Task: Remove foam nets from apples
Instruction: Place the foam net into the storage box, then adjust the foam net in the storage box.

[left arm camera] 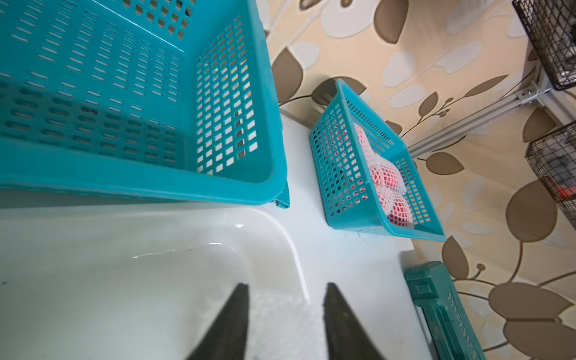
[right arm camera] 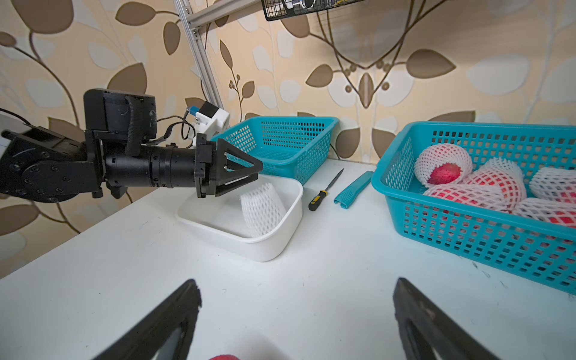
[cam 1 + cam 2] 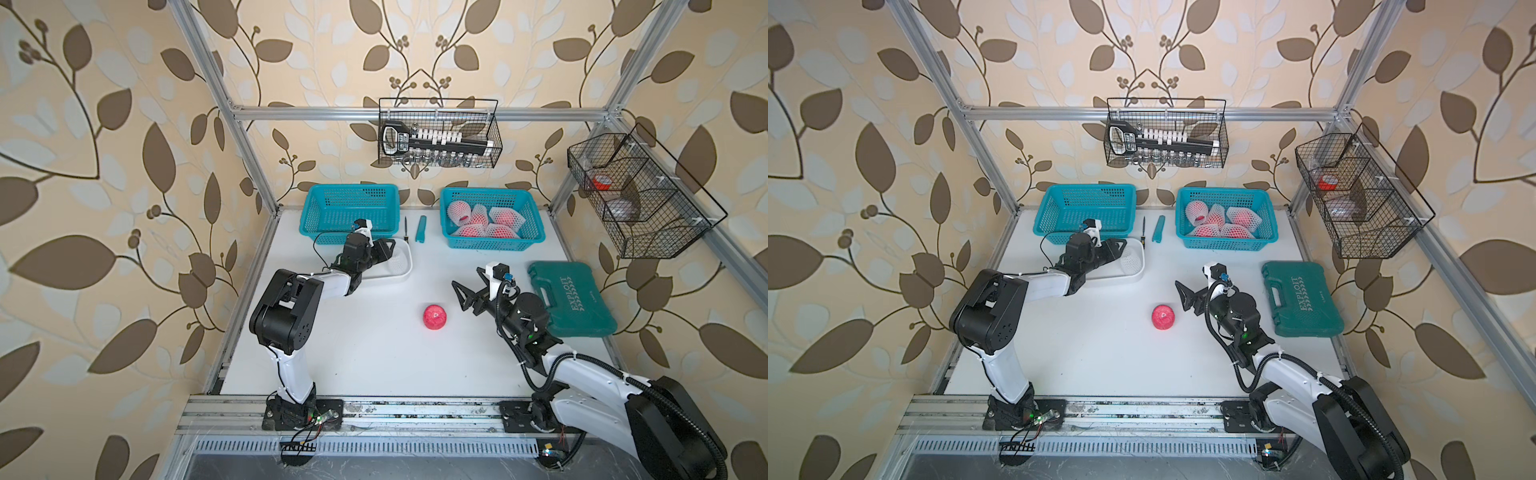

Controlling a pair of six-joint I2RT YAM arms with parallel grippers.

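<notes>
One bare apple, five netted apples in a basket and one empty foam net lay there, while the left gripper and right gripper each had jaws apart.

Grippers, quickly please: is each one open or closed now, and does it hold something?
Left gripper: open, holding nothing; the foam net sits in the white tub.
Right gripper: open wide, empty, near the bare apple.
</notes>
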